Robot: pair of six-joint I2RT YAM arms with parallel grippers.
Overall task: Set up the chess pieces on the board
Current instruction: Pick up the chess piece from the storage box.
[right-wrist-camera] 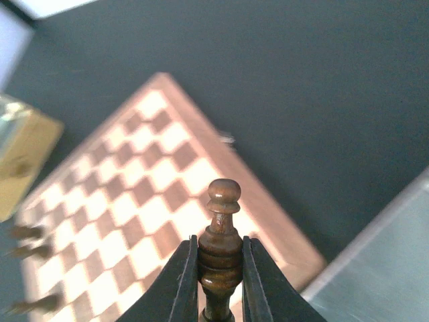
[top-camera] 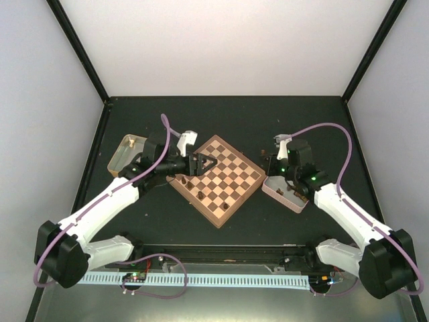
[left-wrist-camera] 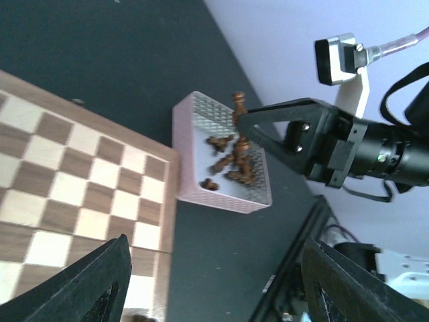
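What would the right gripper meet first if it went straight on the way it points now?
Probably the chessboard. The pawn held in the right gripper would touch it first. Depth is unclear.

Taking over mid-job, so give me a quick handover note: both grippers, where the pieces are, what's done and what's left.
Right gripper: fingers shut on a dark pawn, raised near the pink tray.
Left gripper: open and empty, over the left corner of the board.
Done: a few chess pieces stand near that corner.
Left: place the held pawn, then move the heap of dark pieces out of the pink tray. Most squares are bare.
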